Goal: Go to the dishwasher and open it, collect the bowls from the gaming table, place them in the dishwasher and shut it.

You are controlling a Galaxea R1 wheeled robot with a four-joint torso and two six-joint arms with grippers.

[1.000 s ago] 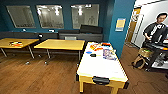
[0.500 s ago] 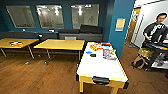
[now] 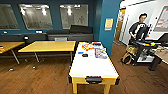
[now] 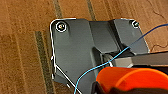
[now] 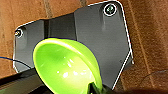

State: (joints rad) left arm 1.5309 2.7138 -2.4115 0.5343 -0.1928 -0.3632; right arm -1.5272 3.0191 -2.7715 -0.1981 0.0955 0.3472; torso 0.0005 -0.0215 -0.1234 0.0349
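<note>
Collection stage: a green bowl [image 5: 66, 68] is gripped at its rim in the right gripper [image 5: 96, 88], an orange bowl [image 4: 130, 78] at the left gripper; left grip state unclear. Gaming table [image 3: 92, 68] ahead; loading remains.

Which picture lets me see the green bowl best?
The right wrist view: the green bowl shows big there, tipped so you look inside it, above the wood floor. The left wrist view has an orange bowl instead. In the head view I can't pick out the green one.
</note>
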